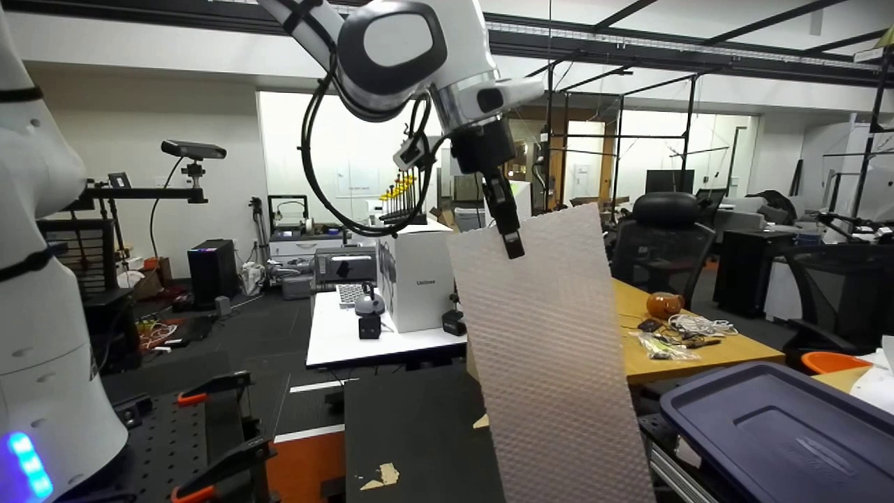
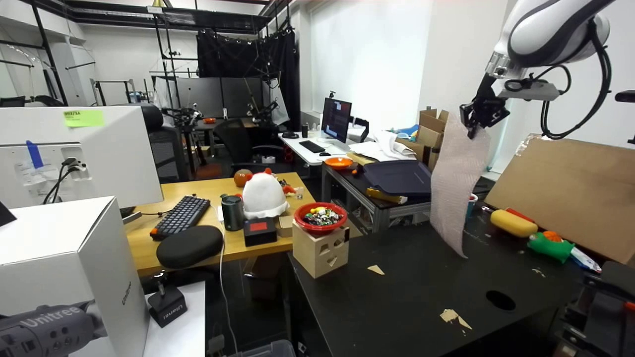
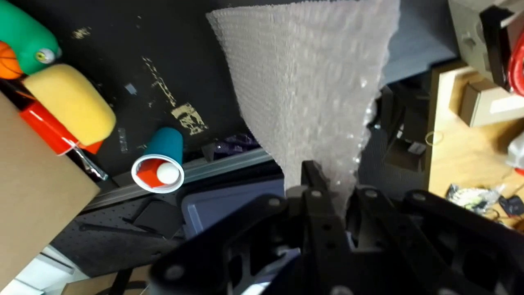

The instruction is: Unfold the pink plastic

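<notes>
Above the black bench [image 2: 412,297], my gripper [image 2: 472,133] clamps the pink plastic [image 1: 559,363] just below its upper edge, near the middle of that edge. Through the cameras I see the pink plastic hang as one long, dimpled strip: in an exterior view it runs out of frame at the bottom [image 1: 573,468]; in an exterior view it bows slightly, and I cannot tell whether its lowest corner [image 2: 460,248] touches the bench. To the left of the pink plastic in the wrist view, I note a teal cup [image 3: 168,143], its mouth facing the camera, with a red piece and a white ball inside. Farther left lie a yellow block [image 3: 69,102], a red item [image 3: 47,127] partly hidden by it, a green toy [image 3: 30,35] with an eye, and a small orange ball [image 3: 8,61]. Behind this group slopes a cardboard panel [image 2: 570,193]. At a corner of the bench, well apart from the pink plastic, I see a wooden box [image 2: 310,258] with cut-out shapes; it bears a red bowl [image 2: 317,229] of small multicoloured pieces. Beyond the bench lies a dark blue lid [image 1: 782,440].
</notes>
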Controlling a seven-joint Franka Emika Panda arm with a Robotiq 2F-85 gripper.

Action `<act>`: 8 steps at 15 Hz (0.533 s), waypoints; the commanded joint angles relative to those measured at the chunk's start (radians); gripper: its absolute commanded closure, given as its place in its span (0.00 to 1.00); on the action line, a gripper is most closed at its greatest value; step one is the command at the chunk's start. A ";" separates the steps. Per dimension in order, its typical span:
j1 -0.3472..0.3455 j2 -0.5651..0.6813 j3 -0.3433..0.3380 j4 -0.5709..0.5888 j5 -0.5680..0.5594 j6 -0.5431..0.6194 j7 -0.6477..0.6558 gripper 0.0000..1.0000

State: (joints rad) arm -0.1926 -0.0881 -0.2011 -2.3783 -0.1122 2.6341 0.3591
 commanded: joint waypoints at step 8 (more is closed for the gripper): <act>-0.001 0.021 0.119 0.180 -0.328 -0.463 0.274 0.98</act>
State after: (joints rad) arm -0.1985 -0.1220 -0.1081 -2.2660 -0.3679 2.2573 0.5536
